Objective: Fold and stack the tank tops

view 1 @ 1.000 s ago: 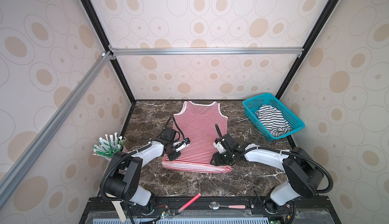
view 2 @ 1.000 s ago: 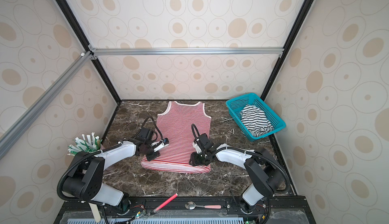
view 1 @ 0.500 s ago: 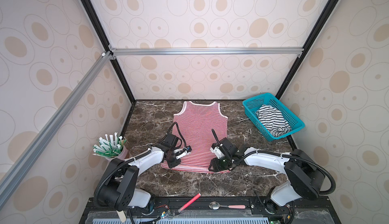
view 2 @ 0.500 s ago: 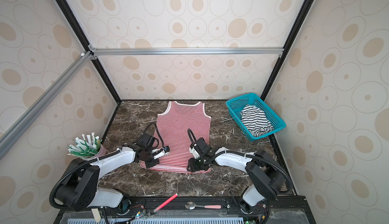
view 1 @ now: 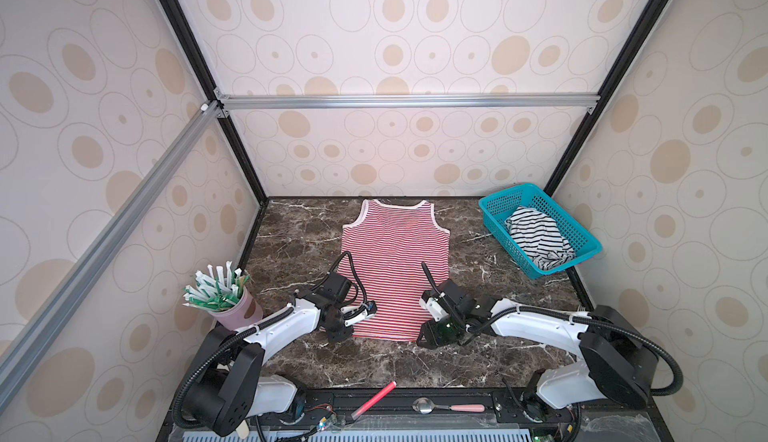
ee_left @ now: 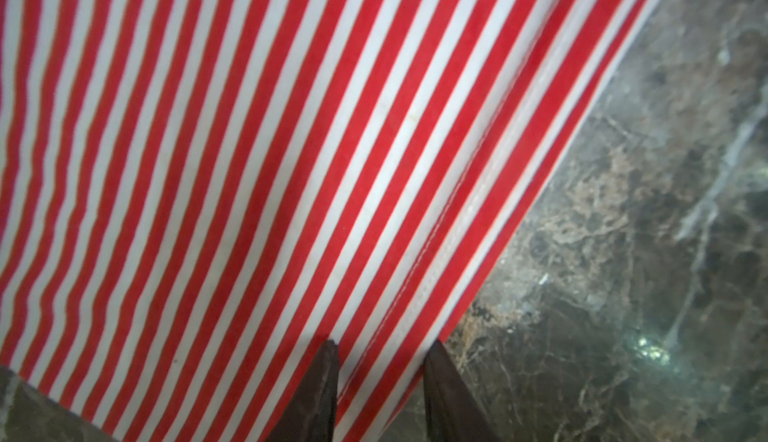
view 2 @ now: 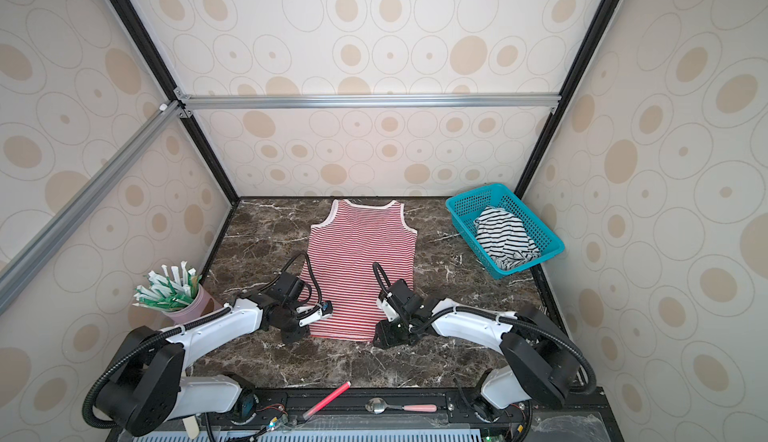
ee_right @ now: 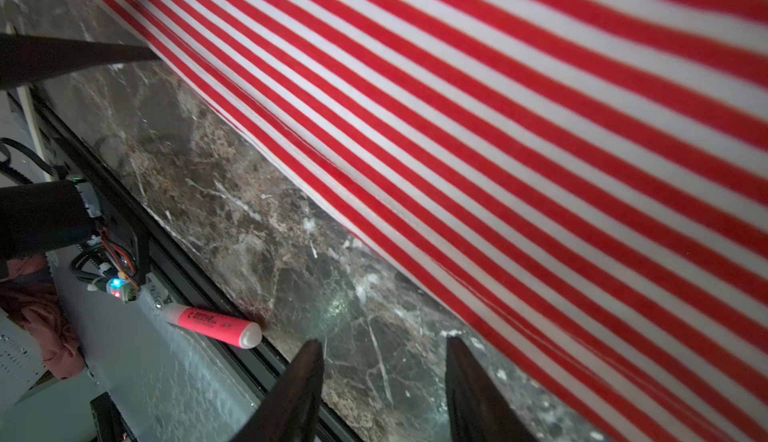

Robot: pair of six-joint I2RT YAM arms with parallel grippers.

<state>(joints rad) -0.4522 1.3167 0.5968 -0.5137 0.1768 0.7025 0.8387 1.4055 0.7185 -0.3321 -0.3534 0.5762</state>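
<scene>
The red-and-white striped tank top [view 1: 395,261] [view 2: 361,261] lies flat on the marble table [view 1: 386,367], neck toward the back wall. My left gripper [view 1: 338,336] [ee_left: 382,344] is at the hem's left corner. It is open, and its two fingers straddle the stitched hem of the red-and-white top [ee_left: 249,149]. My right gripper [view 1: 428,338] [ee_right: 384,340] is at the hem's right corner. It is open over bare marble, just beside the edge of the red-and-white top [ee_right: 540,128]. The black-and-white tank top [view 1: 536,240] [view 2: 505,238] lies crumpled in the teal basket [view 1: 494,228].
A pink cup of wrapped straws [view 1: 220,294] stands at the front left. A pink highlighter [view 1: 374,398] [ee_right: 212,321] and a spoon [view 1: 449,407] lie on the front rail. The basket stands in the back right corner.
Both grippers have moved a short way toward the front near the red-and-white top's hem, and its turned-back edge now lies flat. The top's near part now looks narrower.
</scene>
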